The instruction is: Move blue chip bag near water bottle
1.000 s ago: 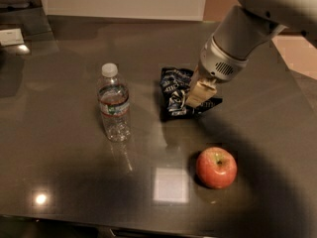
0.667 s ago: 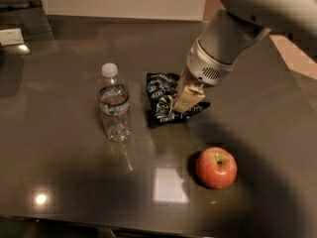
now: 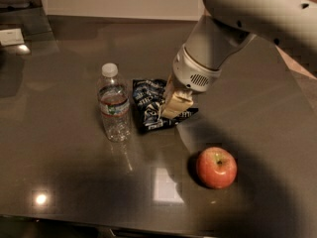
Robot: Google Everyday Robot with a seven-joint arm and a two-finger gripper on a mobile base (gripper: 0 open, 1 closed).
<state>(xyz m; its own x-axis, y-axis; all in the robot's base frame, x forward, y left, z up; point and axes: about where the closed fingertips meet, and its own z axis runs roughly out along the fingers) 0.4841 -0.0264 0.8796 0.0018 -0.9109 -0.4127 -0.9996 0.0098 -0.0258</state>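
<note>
The blue chip bag [image 3: 150, 102] lies on the dark table just right of the water bottle [image 3: 114, 104], nearly touching it. The bottle stands upright, clear with a white cap and a red and green banded label. My gripper [image 3: 174, 108] comes down from the upper right and sits on the right half of the bag, its tan fingers opening on the bag's foil. The arm hides part of the bag's right side.
A red apple [image 3: 216, 167] sits on the table [image 3: 64, 172] to the lower right of the bag. A white object [image 3: 11, 36] lies at the far left edge. A pale wall runs along the back.
My gripper has dragged the blue chip bag leftward across the table, from the middle to just beside the water bottle. The bottle and apple have not moved.
</note>
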